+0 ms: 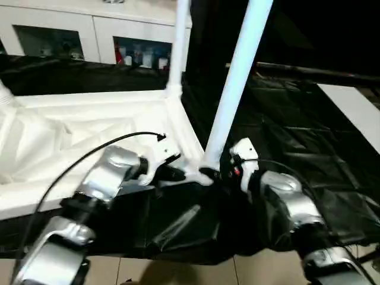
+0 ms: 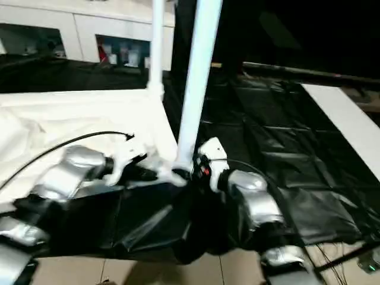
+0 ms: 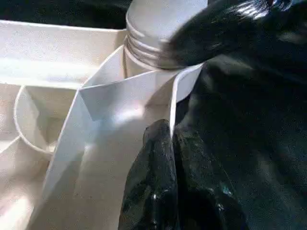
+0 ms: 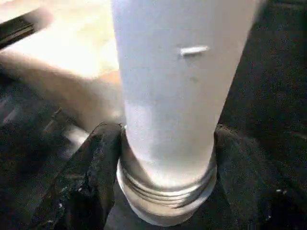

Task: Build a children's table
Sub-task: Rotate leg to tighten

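The ribbed white tabletop (image 1: 71, 136) lies upside down on the black-sheeted desk (image 1: 297, 148). The right pincer (image 4: 165, 191) clasps a smooth round leg (image 1: 234, 89) at its threaded base — the left pincer (image 3: 170, 143), pressed together, touches the tabletop's rim.

White ribbed tabletop (image 1: 71, 127), seemingly pale-blue leg (image 1: 237, 77), black sheet (image 1: 297, 136), silver forearms.

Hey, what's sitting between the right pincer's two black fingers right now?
The near leg of the upturned children's table. In the right wrist view, the right pincer has one finger on each side of the tube's threaded end.
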